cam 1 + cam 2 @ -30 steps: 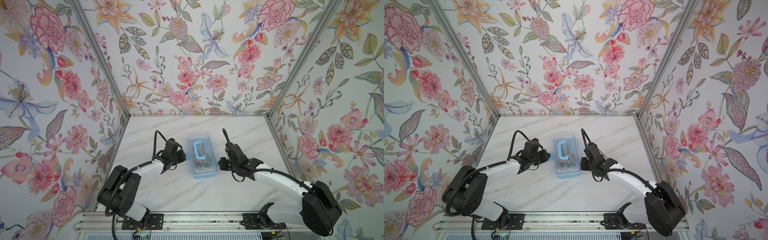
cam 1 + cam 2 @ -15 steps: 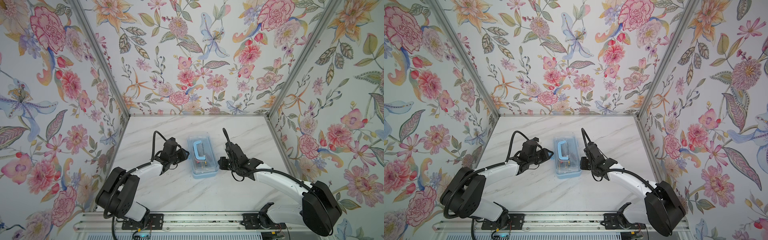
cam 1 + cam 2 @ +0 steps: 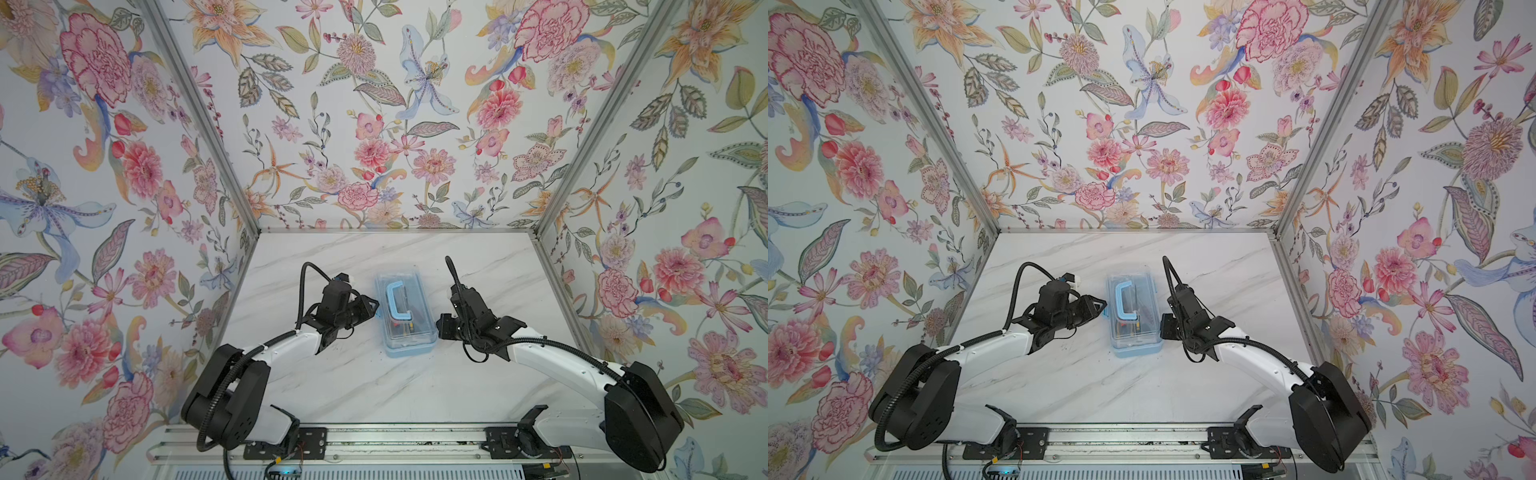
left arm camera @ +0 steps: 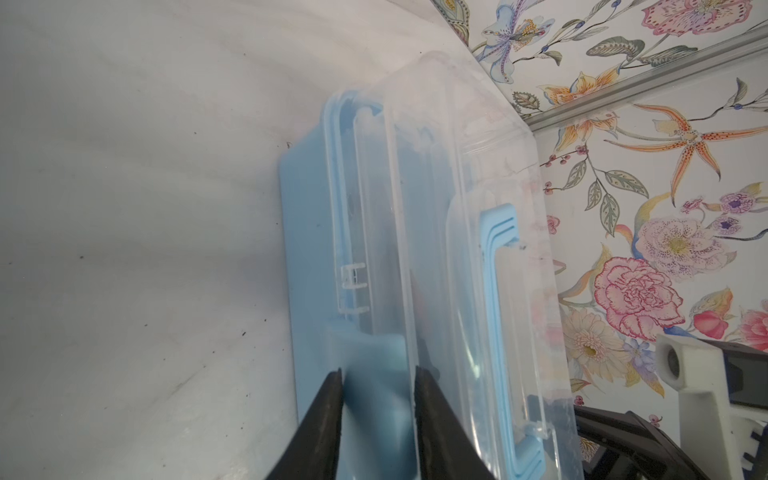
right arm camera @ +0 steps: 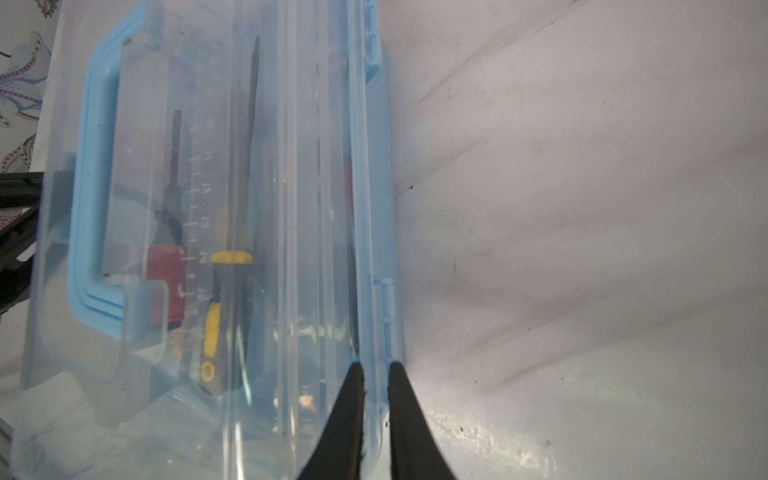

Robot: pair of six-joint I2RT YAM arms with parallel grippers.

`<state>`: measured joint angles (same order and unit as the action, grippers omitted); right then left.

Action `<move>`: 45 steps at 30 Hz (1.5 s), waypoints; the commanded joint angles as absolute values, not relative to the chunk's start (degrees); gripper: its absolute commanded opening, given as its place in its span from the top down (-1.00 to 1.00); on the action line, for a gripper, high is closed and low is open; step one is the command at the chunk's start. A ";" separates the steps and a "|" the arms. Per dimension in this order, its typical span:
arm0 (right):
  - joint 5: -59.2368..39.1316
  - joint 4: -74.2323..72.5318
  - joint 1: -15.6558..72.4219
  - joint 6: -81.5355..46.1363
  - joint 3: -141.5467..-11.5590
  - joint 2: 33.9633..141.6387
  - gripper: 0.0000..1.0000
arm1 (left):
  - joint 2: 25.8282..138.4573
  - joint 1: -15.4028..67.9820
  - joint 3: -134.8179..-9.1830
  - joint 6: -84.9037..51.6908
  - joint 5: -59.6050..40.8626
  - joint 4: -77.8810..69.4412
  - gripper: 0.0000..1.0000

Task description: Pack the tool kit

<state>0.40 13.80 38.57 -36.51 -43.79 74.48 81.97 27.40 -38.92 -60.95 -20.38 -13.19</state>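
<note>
Position: small rectangular light-blue plastic tool kit point(image 3: 411, 340) w/ clear lid sits flat on the white marble-look tabletop point(image 3: 374, 395), approx mid-table in both top views point(image 3: 1136, 340). Its long axis runs away from the arm bases. Lid is down. The blue U-shaped handle point(image 3: 389, 303) lies flat on top of it.

The left gripper point(image 3: 375, 309) meets the kit's left long wall abt halfway along. In the left wrist view point(image 4: 378, 372) its two black fingers point(image 4: 320, 436) stand apart, straddling a light-blue tab point(image 4: 370, 357) on that wall. The tab is btwn them, w/ one finger on the base side and the other by the clear lid's edge. Can't tell if either finger actually presses the tab.

The right gripper point(image 3: 438, 327) is at the kit's right long wall, nearer the end toward the arm bases. In the right wrist view point(image 5: 376, 365) its fingers point(image 5: 340, 436) are almost together, pinching the thin light-blue rim where lid meets base. Only that rim fills the narrow gap.

The kit lies btwn the two grippers, which face each other across it.

Seen thru the lid in the right wrist view, a red-handled screwdriver point(image 5: 166, 270) w/ dark shaft lies next to a yellow-and-black tool handle point(image 5: 216, 324). Both lie lengthwise inside, close to the handle point(image 5: 93, 166).
</note>
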 commanded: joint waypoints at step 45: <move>-0.63 12.96 40.17 -35.90 -45.15 78.22 0.39 | 78.30 28.81 -33.06 -65.04 -21.35 -22.31 0.37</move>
